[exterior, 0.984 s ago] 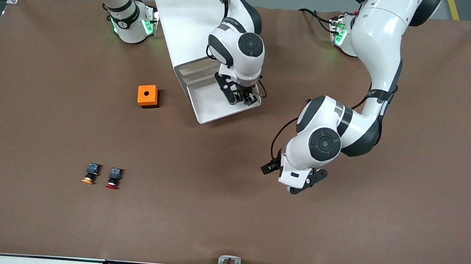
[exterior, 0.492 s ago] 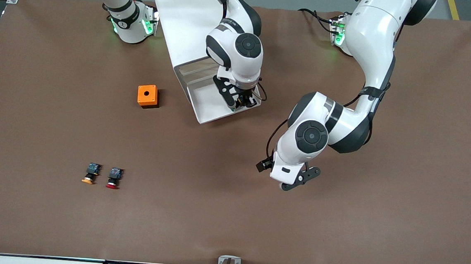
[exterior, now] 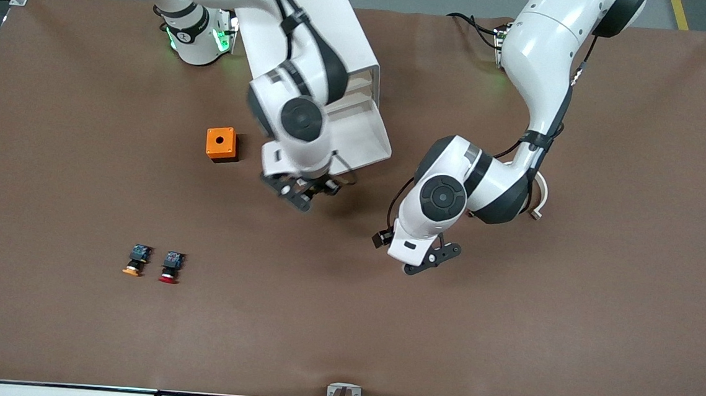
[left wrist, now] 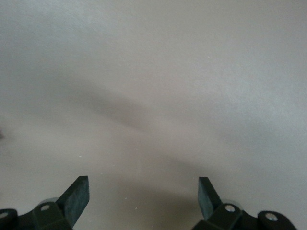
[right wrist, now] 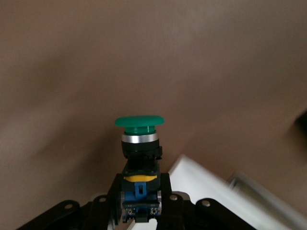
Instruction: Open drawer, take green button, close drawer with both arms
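Brown covers the whole surface (exterior: 505,333) you are working over. Nearest the front camera, toward the right arm's end, you see two small push buttons lying side by side: the orange-capped button (exterior: 135,260) and, just beside it, the red-capped button (exterior: 170,266). Farther up, over bare surface toward the middle, the left tool (exterior: 423,262) hangs from the left arm (exterior: 491,183); in the left wrist view its fingers (left wrist: 76,196) stand spread wide with nothing between them, only plain surface underneath. Next you find the right tool (exterior: 304,189), carried by the right arm (exterior: 291,103), up in the air over bare surface just in front of the white drawer unit (exterior: 360,93). In the right wrist view you can see that tool pinching the button (right wrist: 139,143): its fingers are pressed against the blue-grey rear block, the black body rises from them, and the round green cap points away from the wrist. So the button is out of the drawer and in the right tool's grip. Beside the right tool, toward the right arm's end, an orange box (exterior: 221,144) with a round hole in its top sits on the surface. Farthest from you, the drawer (exterior: 367,134) of the white unit stands pulled open.
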You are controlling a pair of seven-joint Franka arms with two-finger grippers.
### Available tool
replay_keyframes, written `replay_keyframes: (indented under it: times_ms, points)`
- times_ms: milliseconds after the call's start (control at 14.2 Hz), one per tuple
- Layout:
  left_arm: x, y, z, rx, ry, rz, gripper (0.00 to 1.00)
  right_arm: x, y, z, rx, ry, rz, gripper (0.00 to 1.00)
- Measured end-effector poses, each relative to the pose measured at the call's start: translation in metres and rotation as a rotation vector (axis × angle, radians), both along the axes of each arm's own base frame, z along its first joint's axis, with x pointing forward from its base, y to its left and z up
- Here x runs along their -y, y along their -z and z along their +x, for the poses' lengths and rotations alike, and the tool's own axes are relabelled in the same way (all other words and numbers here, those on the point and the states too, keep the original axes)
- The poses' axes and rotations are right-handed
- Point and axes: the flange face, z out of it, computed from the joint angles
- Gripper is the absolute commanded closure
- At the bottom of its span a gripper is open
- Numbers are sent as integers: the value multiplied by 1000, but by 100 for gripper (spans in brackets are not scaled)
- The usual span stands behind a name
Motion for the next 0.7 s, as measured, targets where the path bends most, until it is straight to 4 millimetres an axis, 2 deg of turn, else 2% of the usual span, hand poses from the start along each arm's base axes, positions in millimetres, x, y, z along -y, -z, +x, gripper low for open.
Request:
replay_keyframes:
  times_ms: [141,352,562,703]
  points:
    - [9,9,-9,6,3,-3,0,61,1,38,-5,-106,19,100]
    - [32,17,-27,8,-15,-4,0,140,5,74,-12,-235,42,99]
    - [61,20,-52,0,-15,2,0,204,18,98,19,-330,59,99]
    - [80,23,-70,-6,0,7,0,234,38,108,39,-371,60,99]
